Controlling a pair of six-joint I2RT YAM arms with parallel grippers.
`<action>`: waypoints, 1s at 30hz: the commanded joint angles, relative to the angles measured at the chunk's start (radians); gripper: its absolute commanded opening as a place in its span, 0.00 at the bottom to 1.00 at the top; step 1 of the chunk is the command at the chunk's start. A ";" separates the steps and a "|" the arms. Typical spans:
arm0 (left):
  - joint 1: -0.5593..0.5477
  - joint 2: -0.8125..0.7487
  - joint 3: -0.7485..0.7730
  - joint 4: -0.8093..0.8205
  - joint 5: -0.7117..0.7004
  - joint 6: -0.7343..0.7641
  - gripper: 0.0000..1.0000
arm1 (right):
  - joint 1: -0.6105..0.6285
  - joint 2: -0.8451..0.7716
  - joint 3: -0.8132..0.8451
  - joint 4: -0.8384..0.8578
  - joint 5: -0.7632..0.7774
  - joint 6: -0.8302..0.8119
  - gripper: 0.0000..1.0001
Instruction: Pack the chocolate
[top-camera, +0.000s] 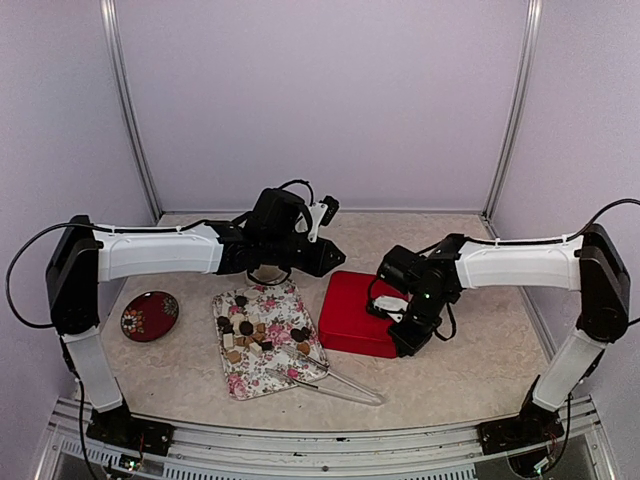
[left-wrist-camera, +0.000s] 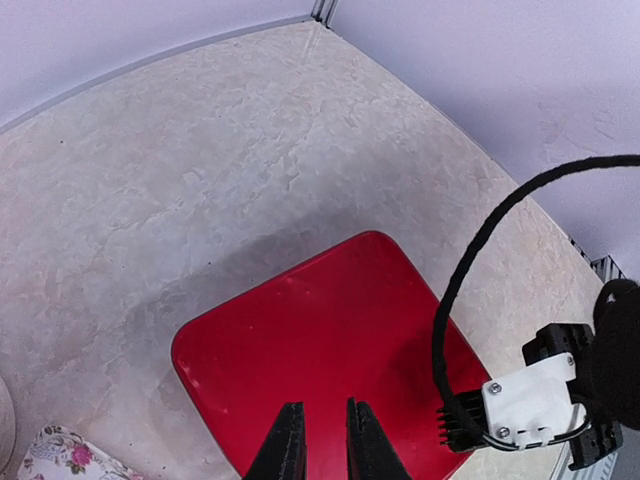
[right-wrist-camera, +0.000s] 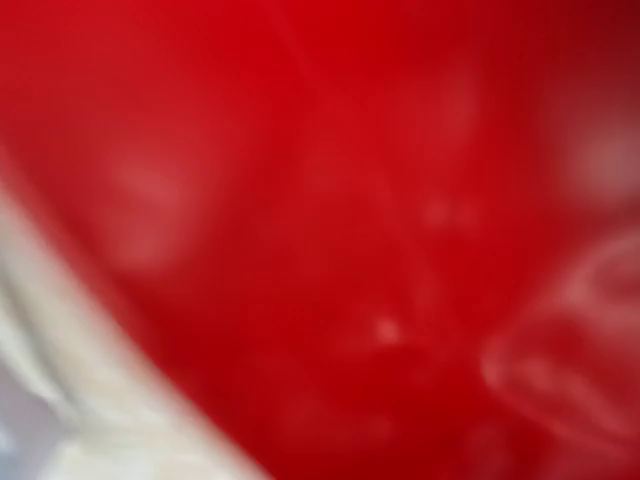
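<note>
Top external view: the chocolate lies in a loose heap of dark, tan and cream pieces on a flowered tray, just left of the closed red box. Metal tongs lie in front of the box, with one end resting on the tray's near corner. The left gripper hangs above the box, its fingers a narrow gap apart with nothing between them. The right gripper is down at the box's right edge, closed. Its own camera gives only a red blur, so I cannot tell whether it pinches anything. A small red plate sits on the table well to the left of the box, beyond the tray.
</note>
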 joint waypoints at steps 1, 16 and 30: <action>0.004 -0.032 -0.006 0.025 0.014 -0.002 0.16 | -0.002 -0.113 0.128 -0.022 -0.033 -0.005 0.04; -0.024 -0.001 -0.006 -0.027 -0.012 0.018 0.19 | -0.149 -0.076 -0.010 0.206 -0.095 -0.034 0.07; -0.020 -0.040 -0.134 -0.032 -0.032 0.033 0.47 | -0.323 -0.218 -0.114 0.367 -0.187 0.043 0.28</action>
